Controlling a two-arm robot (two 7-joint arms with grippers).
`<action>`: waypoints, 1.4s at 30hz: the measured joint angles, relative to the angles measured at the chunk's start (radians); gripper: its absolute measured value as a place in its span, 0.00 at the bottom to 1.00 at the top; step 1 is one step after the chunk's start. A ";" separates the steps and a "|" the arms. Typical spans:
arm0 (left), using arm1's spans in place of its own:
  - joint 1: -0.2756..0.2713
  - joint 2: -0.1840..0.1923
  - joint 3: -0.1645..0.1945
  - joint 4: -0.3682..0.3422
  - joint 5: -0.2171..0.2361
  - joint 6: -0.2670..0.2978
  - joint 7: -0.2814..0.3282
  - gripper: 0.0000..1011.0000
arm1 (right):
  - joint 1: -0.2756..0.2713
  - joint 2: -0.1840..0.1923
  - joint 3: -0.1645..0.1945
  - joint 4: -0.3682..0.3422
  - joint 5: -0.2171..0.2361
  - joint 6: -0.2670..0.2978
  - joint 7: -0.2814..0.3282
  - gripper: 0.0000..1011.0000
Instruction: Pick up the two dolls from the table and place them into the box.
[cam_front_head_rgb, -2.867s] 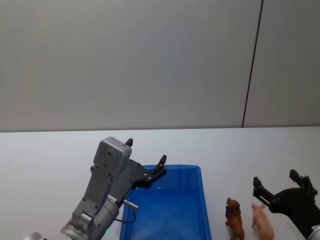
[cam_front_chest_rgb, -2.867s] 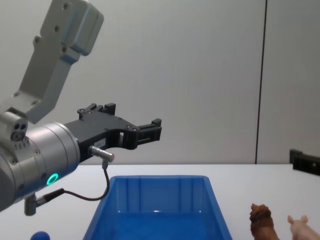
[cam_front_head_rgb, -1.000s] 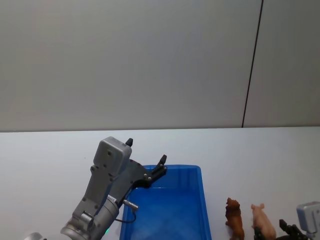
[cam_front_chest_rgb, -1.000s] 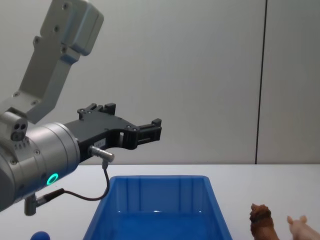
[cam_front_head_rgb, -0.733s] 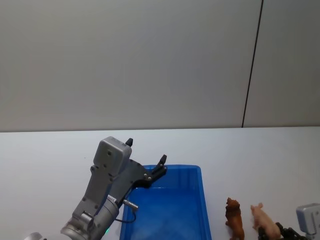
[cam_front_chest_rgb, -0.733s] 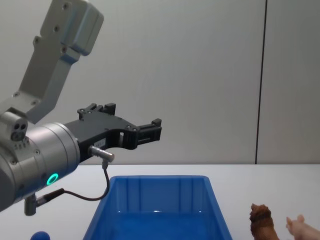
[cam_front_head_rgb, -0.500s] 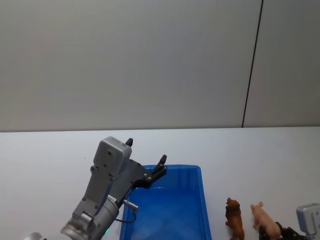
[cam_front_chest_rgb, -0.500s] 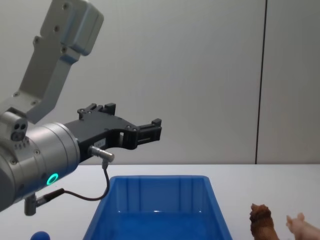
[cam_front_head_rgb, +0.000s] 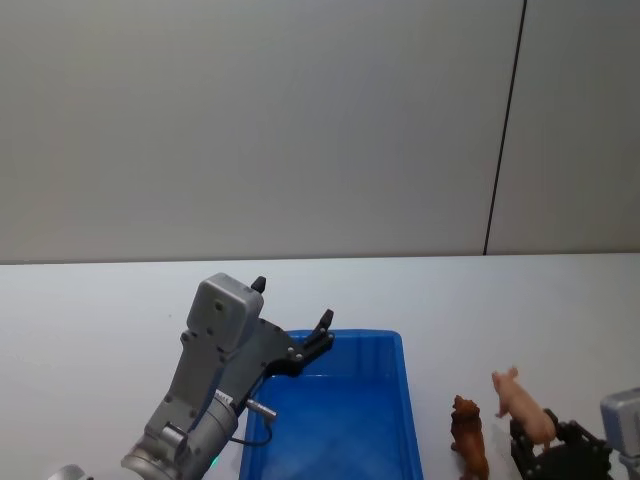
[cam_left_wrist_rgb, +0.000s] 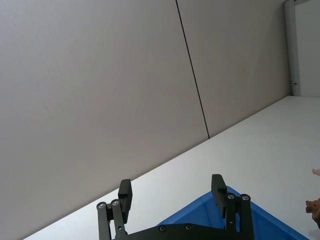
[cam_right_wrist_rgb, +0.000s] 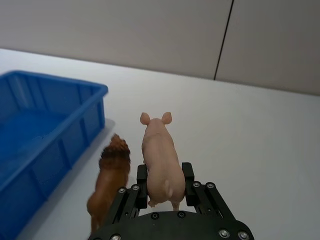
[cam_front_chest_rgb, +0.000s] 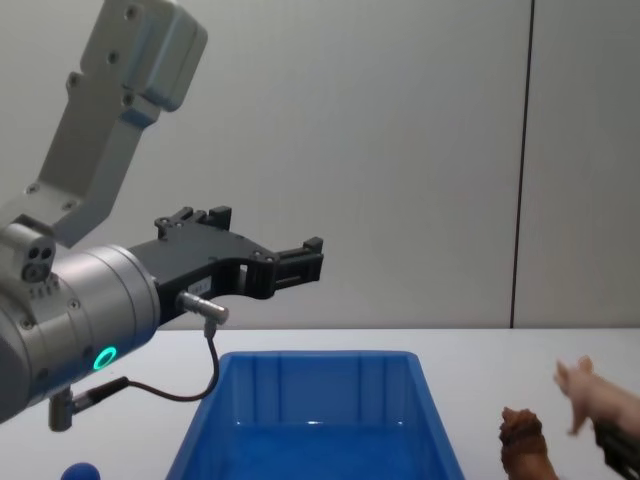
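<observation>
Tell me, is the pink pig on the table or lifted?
Lifted: the right gripper is shut on the pig, holding it higher than the lion.

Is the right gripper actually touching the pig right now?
Touching. The right wrist view shows the right gripper with a finger pressed against each flank of the pig, no gap on either side.

No words, numbers or brand marks can be read from where I stand. The box (cam_front_head_rgb: 365, 352) and the grey arm casing (cam_front_chest_rgb: 135, 50) both look plain.
</observation>
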 joint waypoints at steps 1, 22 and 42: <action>0.000 0.000 0.000 0.000 0.000 0.000 0.000 0.99 | 0.000 0.000 0.000 0.000 0.000 0.000 0.000 0.38; 0.000 0.000 0.000 0.000 0.000 0.000 0.000 0.99 | 0.049 -0.011 -0.011 -0.062 0.034 -0.060 0.232 0.38; 0.000 0.000 0.000 0.000 0.000 0.000 0.000 0.99 | 0.175 -0.091 -0.067 0.041 0.042 0.069 0.471 0.38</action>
